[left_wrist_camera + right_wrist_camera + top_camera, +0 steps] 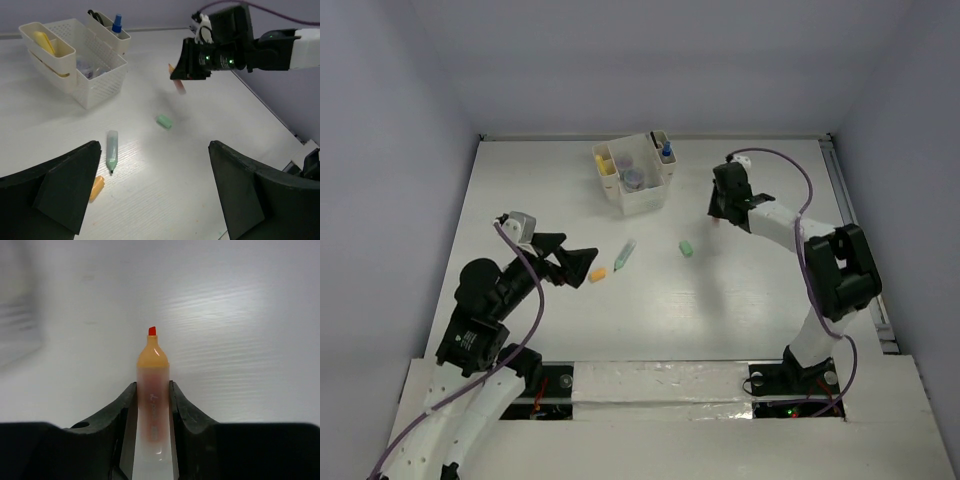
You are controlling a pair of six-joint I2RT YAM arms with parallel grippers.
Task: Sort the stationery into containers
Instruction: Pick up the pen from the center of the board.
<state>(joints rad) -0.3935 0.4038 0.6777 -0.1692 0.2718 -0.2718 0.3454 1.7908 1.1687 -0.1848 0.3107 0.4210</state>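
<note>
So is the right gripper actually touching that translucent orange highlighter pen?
Touching. The right wrist view shows both fingers of the right gripper pressed against the translucent orange highlighter, no gap.

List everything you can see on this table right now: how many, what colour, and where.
table: one, white, under everything
organizer: one, cream-white, far centre
yellow item: one, yellow, organizer's left compartment
jars: two, purple, middle compartment
bottle: one, blue-capped, right compartment
marker: one, light green, lying near centre
green block: one, green, right of marker
orange piece: one, orange, left of marker
highlighter: one, orange, in right fingers
left fingers: two, black, open, near orange piece
right fingers: two, black, shut on highlighter
</note>
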